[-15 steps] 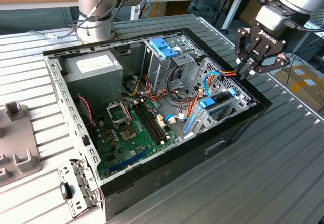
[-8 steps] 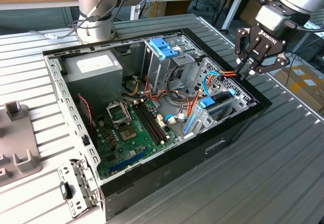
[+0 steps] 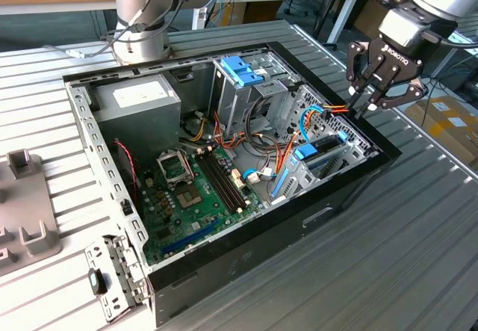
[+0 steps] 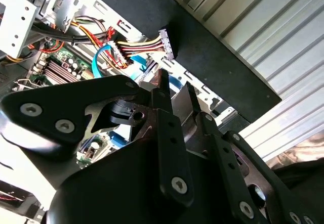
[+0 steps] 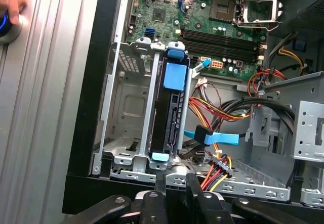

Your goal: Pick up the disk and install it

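The disk (image 3: 320,152), a dark drive in a bright blue carrier, stands on edge in the metal bay at the end of the open computer case (image 3: 351,185) on the exterior view's right. In the first wrist view the disk (image 5: 171,118) sits between the bay rails, a blue tab at its top. My gripper (image 3: 366,107) hovers just above and outside that end of the case, apart from the disk. Both wrist views show the gripper (image 4: 175,90) (image 5: 176,181) with its fingers close together and nothing between them.
A tall drive cage with a blue clip (image 3: 243,69), a power supply (image 3: 138,99) and the motherboard (image 3: 198,189) fill the case. Loose coloured cables and a connector (image 4: 164,44) hang by the bay. Grey fixtures (image 3: 26,204) sit at the exterior view's left. A hand (image 5: 10,4) rests on a button.
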Available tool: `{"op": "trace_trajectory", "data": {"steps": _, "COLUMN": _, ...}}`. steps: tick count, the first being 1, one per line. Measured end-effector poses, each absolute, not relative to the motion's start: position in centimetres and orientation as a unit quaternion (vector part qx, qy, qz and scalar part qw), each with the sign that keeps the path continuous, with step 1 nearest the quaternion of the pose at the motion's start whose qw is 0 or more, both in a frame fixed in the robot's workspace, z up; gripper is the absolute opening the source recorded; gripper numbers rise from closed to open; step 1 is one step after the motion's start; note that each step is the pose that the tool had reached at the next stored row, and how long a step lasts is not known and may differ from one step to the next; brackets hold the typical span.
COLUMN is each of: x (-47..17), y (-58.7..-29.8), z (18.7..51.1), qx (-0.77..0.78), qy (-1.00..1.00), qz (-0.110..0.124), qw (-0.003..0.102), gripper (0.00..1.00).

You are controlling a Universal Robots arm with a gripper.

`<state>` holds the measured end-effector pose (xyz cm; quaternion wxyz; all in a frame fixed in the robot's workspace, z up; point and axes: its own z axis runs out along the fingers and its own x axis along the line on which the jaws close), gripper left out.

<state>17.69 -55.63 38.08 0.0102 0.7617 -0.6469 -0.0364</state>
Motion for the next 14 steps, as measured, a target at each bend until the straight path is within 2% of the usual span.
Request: {"op": "trace_trajectory", "data": {"steps": 14, "x": 17.69, "y": -55.63, "z": 38.08, "qx": 0.787, "qy": -0.616, "qz": -0.036, "qw": 0.012, "gripper": 0.3}}
